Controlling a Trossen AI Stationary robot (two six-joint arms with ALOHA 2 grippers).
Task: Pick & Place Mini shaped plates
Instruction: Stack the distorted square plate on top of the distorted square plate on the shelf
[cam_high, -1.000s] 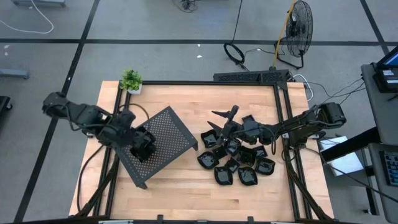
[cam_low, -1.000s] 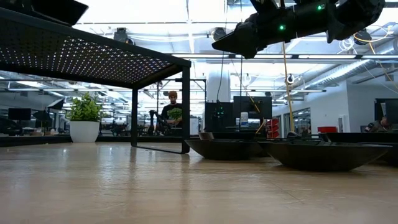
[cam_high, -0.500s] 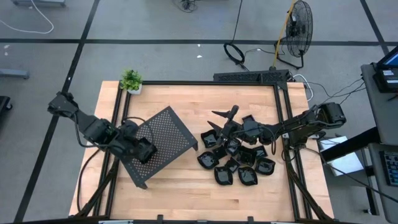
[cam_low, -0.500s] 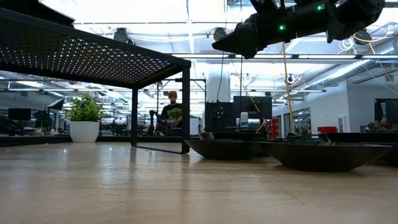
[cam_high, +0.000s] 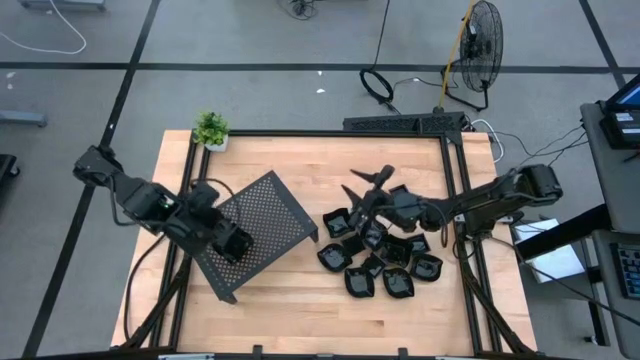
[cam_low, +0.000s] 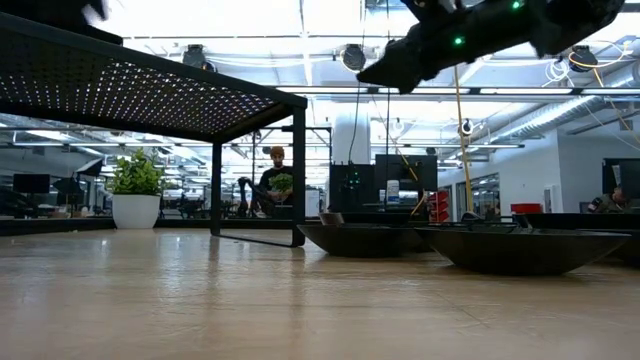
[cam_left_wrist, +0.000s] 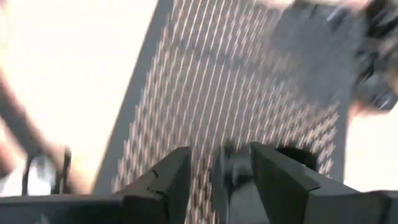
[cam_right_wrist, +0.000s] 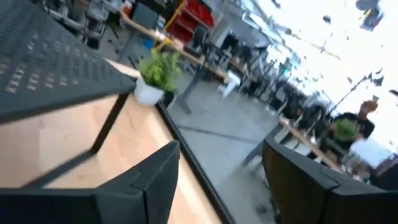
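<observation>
Several small glossy black mini shaped plates (cam_high: 385, 262) lie clustered on the wooden table, right of centre; in the low view they are shallow bowls (cam_low: 520, 248). A dark perforated tray (cam_high: 265, 215) stands on legs (cam_low: 298, 175) at the left. My left gripper (cam_high: 232, 243) hangs over the tray's near-left part, open (cam_left_wrist: 217, 180), with a dark plate-like shape (cam_left_wrist: 233, 174) on the tray between its fingers. My right gripper (cam_high: 368, 182) hovers above the cluster's far side, open and empty (cam_right_wrist: 217, 180). My left gripper points down at the tray, one finger on each side of the dark shape (cam_left_wrist: 231, 163) that lies on the mesh. The view is blurred, and I cannot tell whether the fingers touch it.
A small potted plant (cam_high: 210, 129) stands at the table's far-left corner. Black frame rails (cam_high: 455, 180) run along the table's edges. Bare wood (cam_high: 300, 310) lies near the front edge. A person (cam_low: 275, 175) is in the room far behind.
My right gripper has turned a little; its open fingers have swung toward the far edge and it now slants in the low view. My left arm's wrist has rolled over the tray's near-left part. The plates in the cluster lie as before.
</observation>
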